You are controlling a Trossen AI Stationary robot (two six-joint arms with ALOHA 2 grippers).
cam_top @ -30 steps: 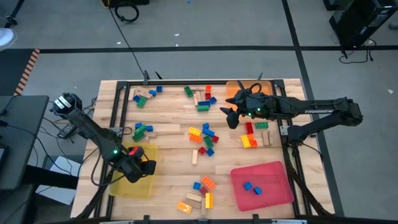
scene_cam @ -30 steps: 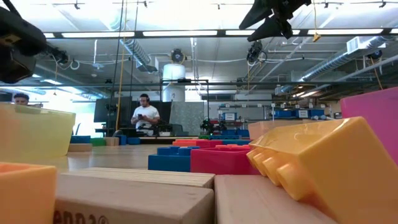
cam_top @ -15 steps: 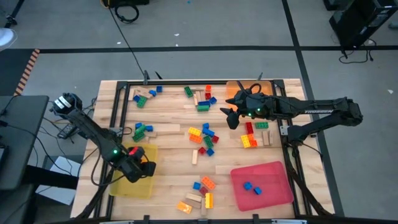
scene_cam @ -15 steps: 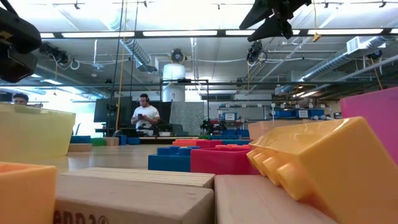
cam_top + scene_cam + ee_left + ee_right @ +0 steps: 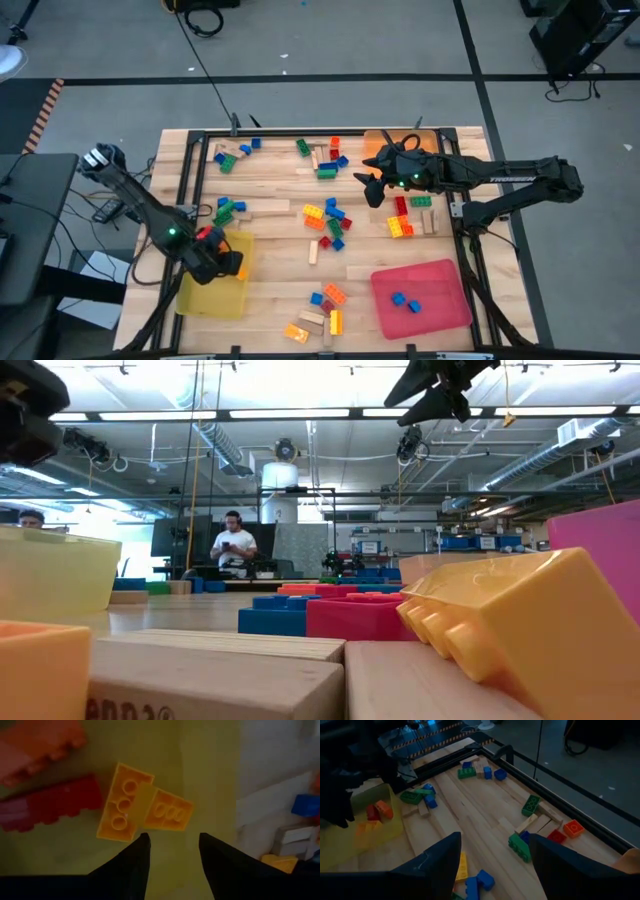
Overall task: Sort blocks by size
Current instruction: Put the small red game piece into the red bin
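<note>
So the left gripper (image 5: 226,264) hangs over the yellow tray (image 5: 213,297) at the near left of the table, and in its wrist view the fingers are parted with nothing between them; two yellow bricks (image 5: 141,811) lie overlapping on the tray floor right below, with a red brick (image 5: 50,805) and an orange one (image 5: 42,742) beside them. Looks to me like a drop-off that's done, so the smart thing for that arm is to lift clear straight up before swinging anywhere, otherwise a finger could clip the tray wall and shove it. The right gripper (image 5: 372,187) is up in the air over the far right part of the table, just by the orange tray (image 5: 378,141), fingers spread and empty too. The blocks themselves are everywhere: a cluster mid-table (image 5: 328,221), a red/green/yellow bunch (image 5: 408,215) right under the right arm, more along the far edge (image 5: 322,160), some near the front (image 5: 322,310), and two blue ones already in the red tray (image 5: 445,275). For the next pick I'd go for a loner on the edge of a cluster, come down vertical, and line the jaws across the brick's short side so neighbours don't get dragged along. The wooden pieces lie flat and close together, so those probably want extra care.
</note>
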